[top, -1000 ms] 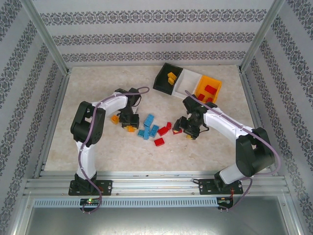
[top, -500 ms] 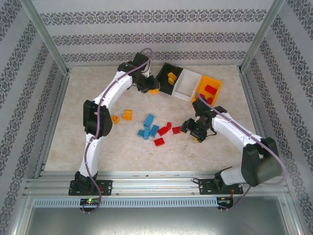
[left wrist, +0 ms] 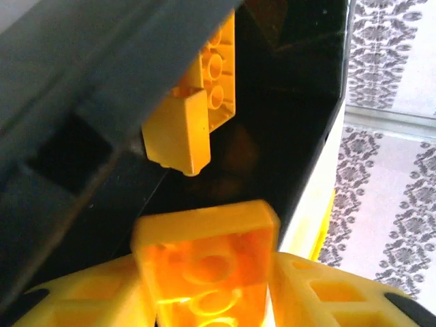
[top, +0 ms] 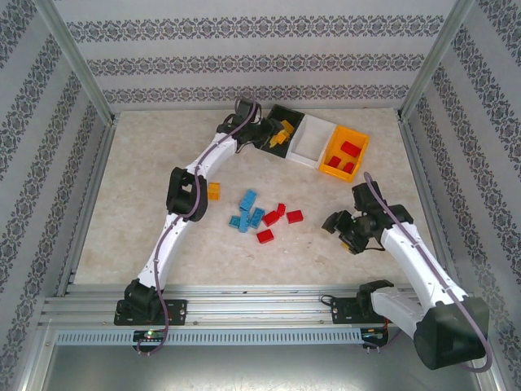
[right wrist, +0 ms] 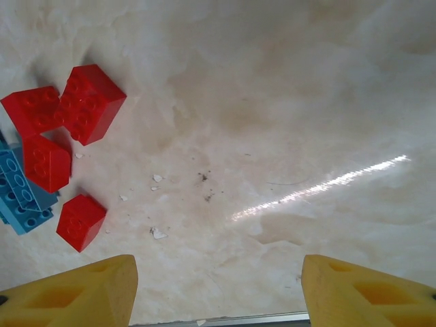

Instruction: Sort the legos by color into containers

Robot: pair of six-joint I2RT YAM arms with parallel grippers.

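Since the left tool [top: 270, 134] hangs over the black bin [left wrist: 293, 82] with a yellow brick [left wrist: 204, 262] between its jaws, pinched or freed I cannot tell, the drop wants a full spread before lifting; left arm stretches long to that bin; right tool [right wrist: 218, 272], spread and empty, hovers well apart from it.

Left arm [top: 160, 247] and right arm [top: 419, 262] built from white tubular links joined by black rounded housings, a lilac cable [top: 213, 151] run along each back from the fingers [right wrist: 82, 293], fingers moulded in yellow-orange with shallow recesses, left gripper [top: 269, 135] and right gripper [top: 334, 221] cased in black, black base plates [top: 151, 312] set farthest from the fingers.
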